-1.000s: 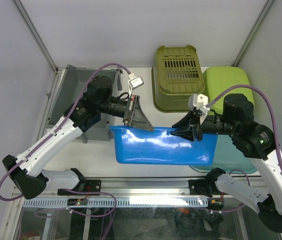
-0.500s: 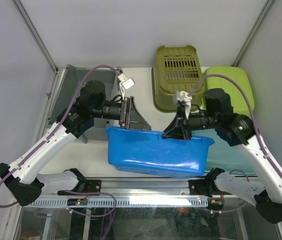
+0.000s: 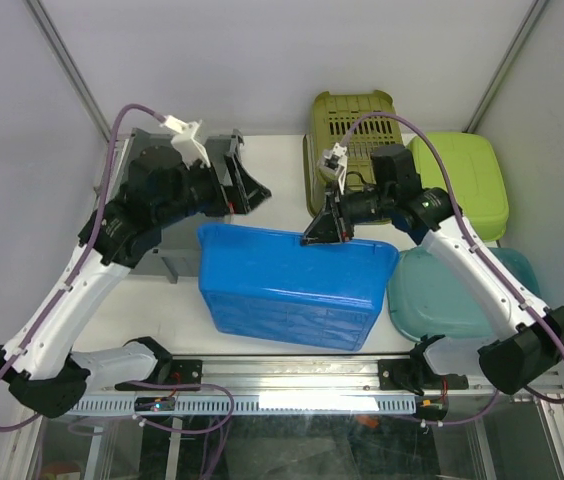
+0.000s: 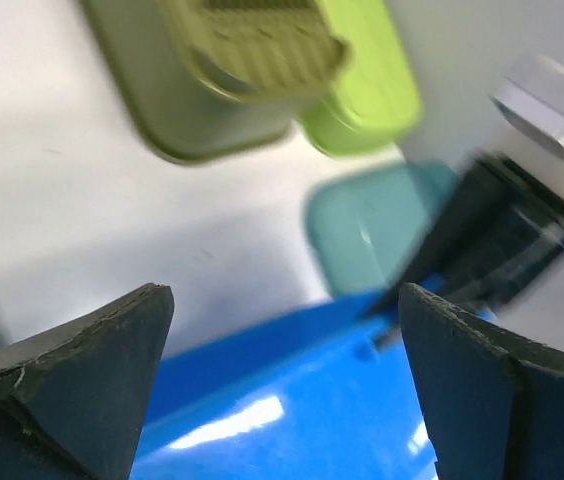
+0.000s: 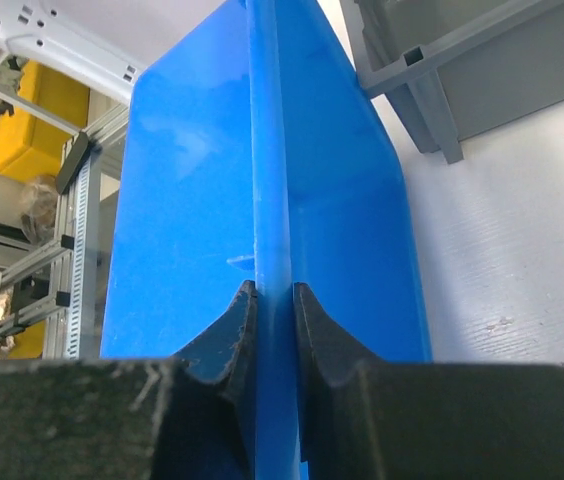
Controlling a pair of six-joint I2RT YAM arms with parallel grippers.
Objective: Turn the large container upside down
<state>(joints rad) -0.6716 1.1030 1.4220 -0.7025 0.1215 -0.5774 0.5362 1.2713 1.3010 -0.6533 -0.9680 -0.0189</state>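
Observation:
The large blue container (image 3: 287, 285) lies tipped over on the table with its ribbed underside facing the near edge and its far rim raised. My right gripper (image 3: 322, 232) is shut on that far rim; in the right wrist view the fingers (image 5: 273, 300) pinch the blue rim edge (image 5: 267, 180) from both sides. My left gripper (image 3: 247, 180) hangs open just behind the container's far left corner, apart from it. In the left wrist view its wide-apart fingers (image 4: 287, 300) frame the blue container (image 4: 292, 420) below, with nothing between them.
An olive slotted basket (image 3: 352, 150) lies upside down at the back, with a lime green tub (image 3: 462, 180) beside it and a teal tub (image 3: 462, 290) to the container's right. A grey bin (image 5: 462, 80) stands at the left. A metal rail (image 3: 292, 375) runs along the near edge.
My left gripper opened, let go of the rim and drew toward the back and left. My right gripper carried the rim toward the back, and the container rolled partway, onto its side, underside toward the near edge.

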